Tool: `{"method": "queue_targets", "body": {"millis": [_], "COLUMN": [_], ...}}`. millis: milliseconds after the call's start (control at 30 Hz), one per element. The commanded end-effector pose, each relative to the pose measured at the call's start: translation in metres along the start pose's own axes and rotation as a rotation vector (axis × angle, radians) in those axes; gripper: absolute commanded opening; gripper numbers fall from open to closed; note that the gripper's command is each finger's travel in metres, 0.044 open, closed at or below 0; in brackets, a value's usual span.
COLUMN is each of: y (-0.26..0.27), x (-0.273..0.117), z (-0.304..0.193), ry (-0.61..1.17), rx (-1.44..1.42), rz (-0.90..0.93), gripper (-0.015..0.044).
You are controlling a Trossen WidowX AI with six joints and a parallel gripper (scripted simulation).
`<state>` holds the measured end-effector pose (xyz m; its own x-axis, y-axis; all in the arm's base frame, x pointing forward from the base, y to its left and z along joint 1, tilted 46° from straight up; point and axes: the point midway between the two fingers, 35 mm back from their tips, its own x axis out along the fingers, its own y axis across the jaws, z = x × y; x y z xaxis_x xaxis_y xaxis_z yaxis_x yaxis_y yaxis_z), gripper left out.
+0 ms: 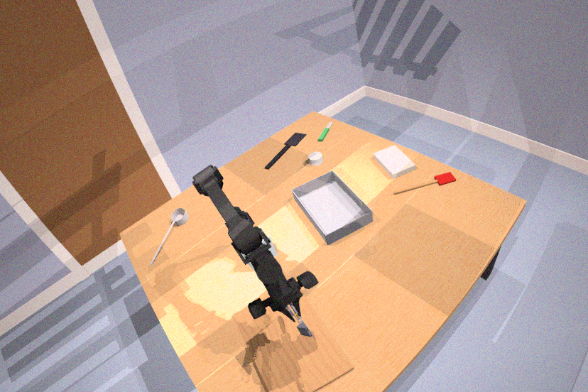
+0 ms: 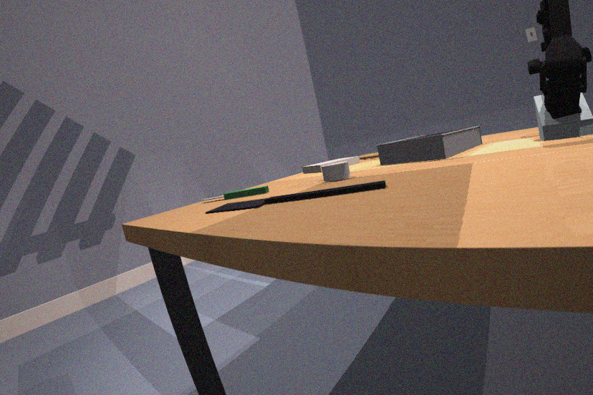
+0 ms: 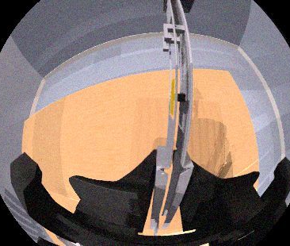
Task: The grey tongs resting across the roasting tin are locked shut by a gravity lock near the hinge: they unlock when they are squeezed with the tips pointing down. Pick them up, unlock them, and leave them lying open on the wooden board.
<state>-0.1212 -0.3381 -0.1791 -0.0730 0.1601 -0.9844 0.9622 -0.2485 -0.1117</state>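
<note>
Right at the bottom of the top view, the wooden board (image 1: 304, 363) lies flat in shadow at the near edge of the table (image 1: 427, 254). Just above it in the frame the gripper (image 1: 295, 315) is clamped on the grey tongs (image 1: 301, 325), which poke out past the fingers toward the board. In the wrist view those tongs (image 3: 177, 102) run up the middle of the frame, both arms pressed close together, dark fingers on either side, tabletop behind. I cannot tell whether the tips touch the board.

Mid-frame, the arm stretches back toward the upper left. The roasting tin (image 1: 331, 207) sits right of centre, and a ladle (image 1: 170, 228) lies out at the left. Further up, a black spatula (image 1: 285, 150), a small white cup (image 1: 314, 157), a green-handled knife (image 1: 324, 132), a white block (image 1: 393, 160) and a red-headed spatula (image 1: 427, 183) line the far side.
</note>
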Motion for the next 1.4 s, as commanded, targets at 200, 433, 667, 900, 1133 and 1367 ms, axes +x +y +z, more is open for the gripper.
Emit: {"method": "queue_targets", "body": {"millis": [200,433,667,900,1133,1367], "y": [-0.001,-0.001,-0.002,-0.002,-0.003,-0.004], "x": [0.001,0.001,0.000,-0.003,-0.007,-0.013], "z": [0.003,0.002,0.000,-0.003,-0.006,-0.011], "ry": [0.103,0.184,0.265,0.346,0.427,0.509], "rx": [0.008,0.009,0.010,0.011,0.012,0.012], "rz": [-0.005,-0.007,-0.009,-0.013,-0.017,-0.022], "gripper": [-0.0150,-0.0150,-0.0150,-0.0150,-0.0150,-0.0150]}}
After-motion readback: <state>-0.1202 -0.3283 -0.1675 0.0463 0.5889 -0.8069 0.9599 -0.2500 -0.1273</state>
